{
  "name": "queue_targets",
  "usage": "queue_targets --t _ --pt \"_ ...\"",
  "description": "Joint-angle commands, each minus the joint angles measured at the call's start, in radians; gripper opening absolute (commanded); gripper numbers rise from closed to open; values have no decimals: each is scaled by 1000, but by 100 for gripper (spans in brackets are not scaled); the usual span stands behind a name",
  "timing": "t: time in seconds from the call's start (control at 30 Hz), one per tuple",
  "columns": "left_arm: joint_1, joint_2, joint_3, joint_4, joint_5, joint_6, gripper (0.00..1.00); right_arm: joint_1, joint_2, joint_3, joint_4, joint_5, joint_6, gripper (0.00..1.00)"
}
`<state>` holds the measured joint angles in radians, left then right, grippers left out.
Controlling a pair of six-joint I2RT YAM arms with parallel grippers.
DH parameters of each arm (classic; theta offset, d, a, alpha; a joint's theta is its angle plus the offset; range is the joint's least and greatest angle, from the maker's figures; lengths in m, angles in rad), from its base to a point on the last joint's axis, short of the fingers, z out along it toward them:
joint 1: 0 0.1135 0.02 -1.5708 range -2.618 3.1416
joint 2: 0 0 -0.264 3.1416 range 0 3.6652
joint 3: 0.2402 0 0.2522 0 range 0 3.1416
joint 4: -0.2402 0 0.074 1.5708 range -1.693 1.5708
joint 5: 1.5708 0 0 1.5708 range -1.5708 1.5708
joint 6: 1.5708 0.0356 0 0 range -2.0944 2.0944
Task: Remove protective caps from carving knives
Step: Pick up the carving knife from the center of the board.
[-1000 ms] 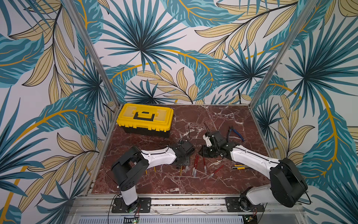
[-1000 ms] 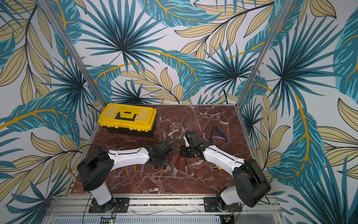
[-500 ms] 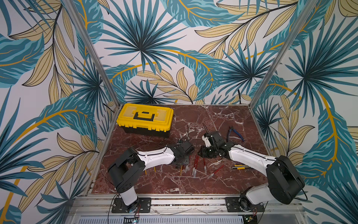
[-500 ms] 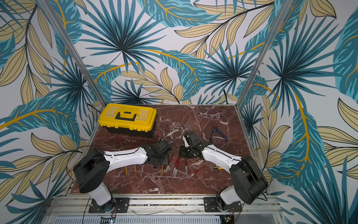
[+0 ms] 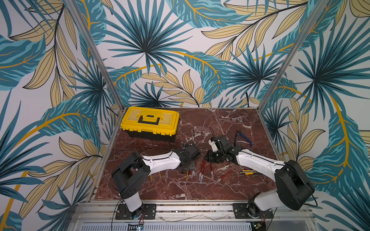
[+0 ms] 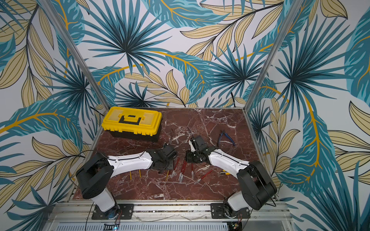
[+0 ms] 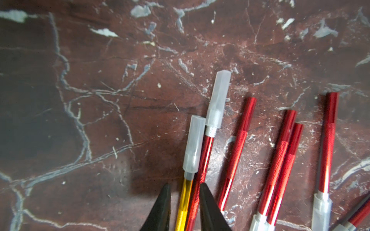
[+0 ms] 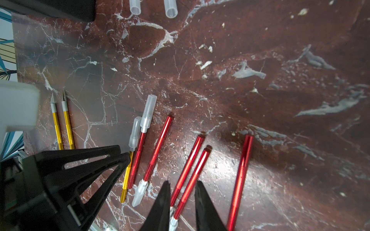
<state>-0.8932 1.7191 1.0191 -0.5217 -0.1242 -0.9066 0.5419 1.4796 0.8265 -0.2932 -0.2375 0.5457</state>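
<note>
Several carving knives lie fanned on the marble between my arms (image 5: 202, 170). My left gripper (image 7: 185, 192) is open a narrow gap. Its fingertips stand either side of a yellow knife (image 7: 183, 204) and a red knife (image 7: 197, 188) lying side by side, just behind their translucent protective caps (image 7: 194, 144) (image 7: 218, 100). My right gripper (image 8: 182, 192) is likewise narrowly open over two red knives (image 8: 187, 166) (image 8: 197, 172), whose capped ends show between the fingers. Two yellow knives (image 8: 55, 124) (image 8: 68, 124) lie with bare blades. Two loose caps (image 8: 135, 8) (image 8: 171, 9) lie apart.
A shut yellow toolbox (image 5: 150, 122) stands at the back left. Blue-handled pliers (image 5: 243, 138) lie at the back right. A yellow-and-black utility knife (image 5: 249, 173) lies under my right arm. Patterned walls close in the left, back and right sides.
My left arm's elbow has shifted slightly to the left. Both grippers stay low over the knives, and no knife or cap has visibly moved.
</note>
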Motion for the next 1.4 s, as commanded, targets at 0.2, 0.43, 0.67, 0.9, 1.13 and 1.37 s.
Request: queue_targets --t 0.2,0.43,0.67,0.9,1.13,1.37 --pt "7 57 -4 -8 -9 -5 23 -4 13 -5 2 -10 -1 25" --pt "28 69 -12 -4 1 -5 11 -4 16 -5 4 -11 0 25" --pt "70 -16 -32 -4 8 31 1 -3 7 9 22 -60 18 25" --pt "79 -149 12 24 106 193 0 -2 2 41 129 -205 82 35" --pt "78 -210 26 96 250 281 0 -1 9 85 244 -308 168 45" --pt "78 -250 30 107 276 291 0 3 49 112 255 -319 185 46"
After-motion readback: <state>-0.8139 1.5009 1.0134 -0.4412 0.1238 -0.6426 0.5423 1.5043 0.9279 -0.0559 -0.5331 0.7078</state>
